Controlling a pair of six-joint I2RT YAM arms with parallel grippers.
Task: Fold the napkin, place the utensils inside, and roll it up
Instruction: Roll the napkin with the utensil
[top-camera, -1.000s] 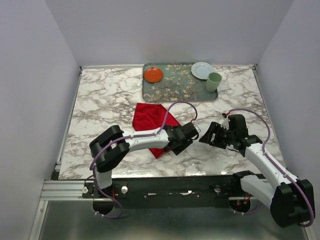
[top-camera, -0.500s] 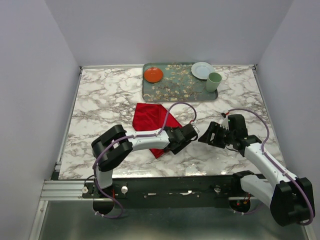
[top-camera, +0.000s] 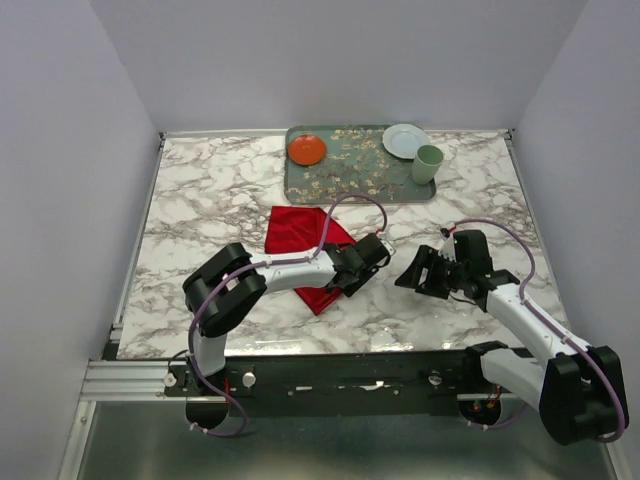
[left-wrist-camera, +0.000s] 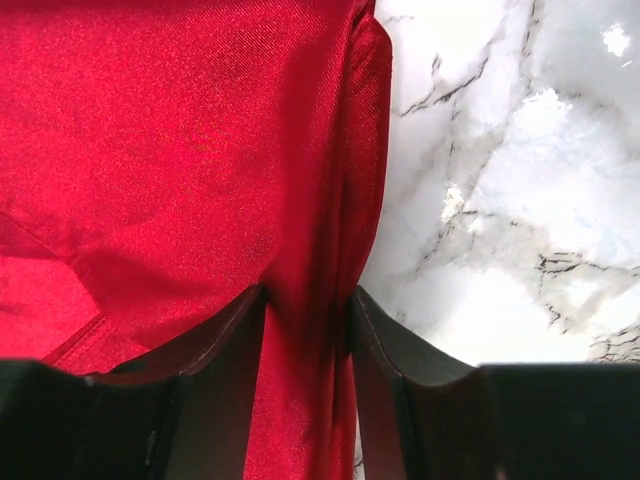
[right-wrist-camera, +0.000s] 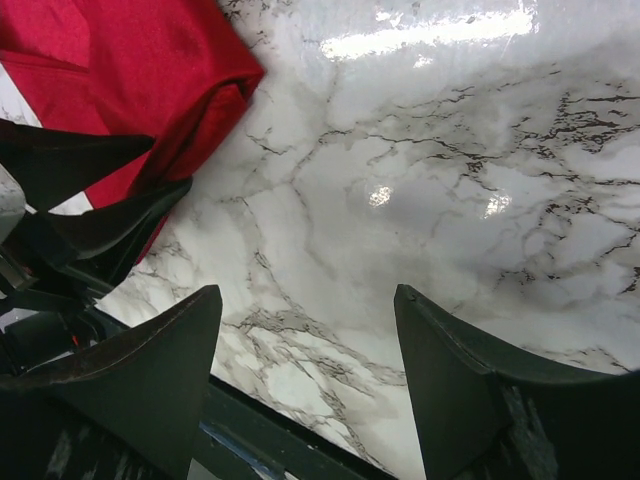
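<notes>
Left tool (left-wrist-camera: 307, 295) narrowed around napkin (left-wrist-camera: 180, 150) edge fold; right tool (right-wrist-camera: 307, 295) unchanged.

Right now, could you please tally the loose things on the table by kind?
napkin: 1
tray: 1
plates: 2, orange and white
cup: 1
Total: 5

The top camera looks down from high on the near side over the whole desk (top-camera: 200, 190). Both wrist cameras sit close above it, sharing an edge of the napkin (left-wrist-camera: 180, 150).
</notes>
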